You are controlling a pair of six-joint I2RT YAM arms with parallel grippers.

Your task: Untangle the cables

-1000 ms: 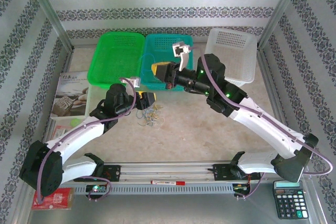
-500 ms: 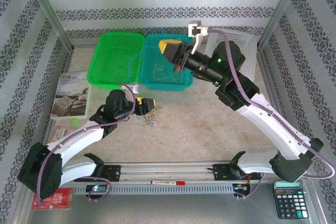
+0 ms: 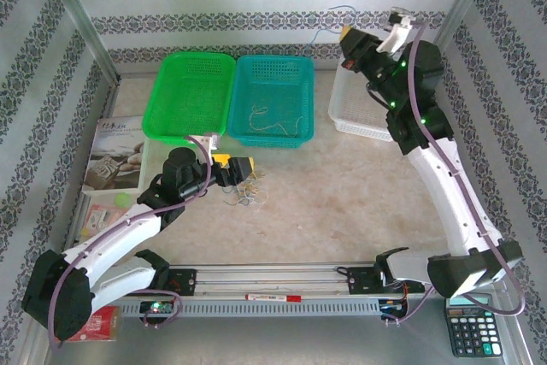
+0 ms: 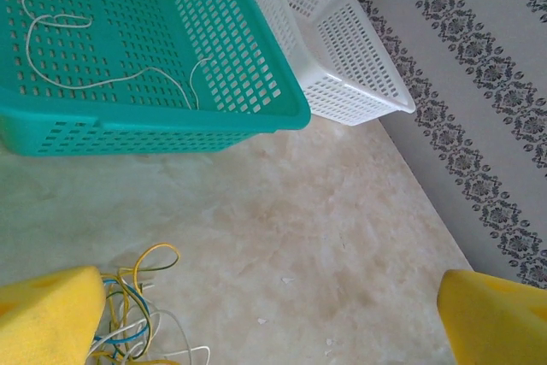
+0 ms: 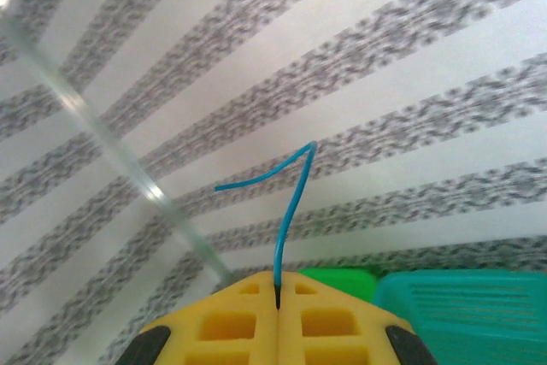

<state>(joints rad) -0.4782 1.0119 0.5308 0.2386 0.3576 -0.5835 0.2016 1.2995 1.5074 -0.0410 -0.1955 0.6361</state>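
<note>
Cables (image 3: 244,190) lie in a small loose tangle of very thin wires, yellowish, pale blue and whitish, curled in overlapping loops on the table (image 3: 342,203) just in front of the teal basket (image 3: 275,63), on its near side and slightly toward its left end. One more whitish cable (image 4: 102,81) lies apart from the tangle inside the teal basket, spread in a long wavy line across its perforated floor. The left gripper (image 3: 246,168) sits low over the table in front of the teal basket, its jaws spread wide and holding nothing. In the left wrist view one yellow finger (image 4: 47,314) stands right at the edge of the loops, some of which run behind it, while the other finger stands well off to the side over bare table; whether the near finger touches the wires cannot be told. The right gripper (image 5: 278,297) is raised high, beyond and to the right of the teal basket, above the far end of the white basket (image 3: 355,121). Its jaws are clenched on a single pale blue cable (image 5: 291,203), which rises out of the seam between the yellow fingers and bends over at the top into a short hook.
</note>
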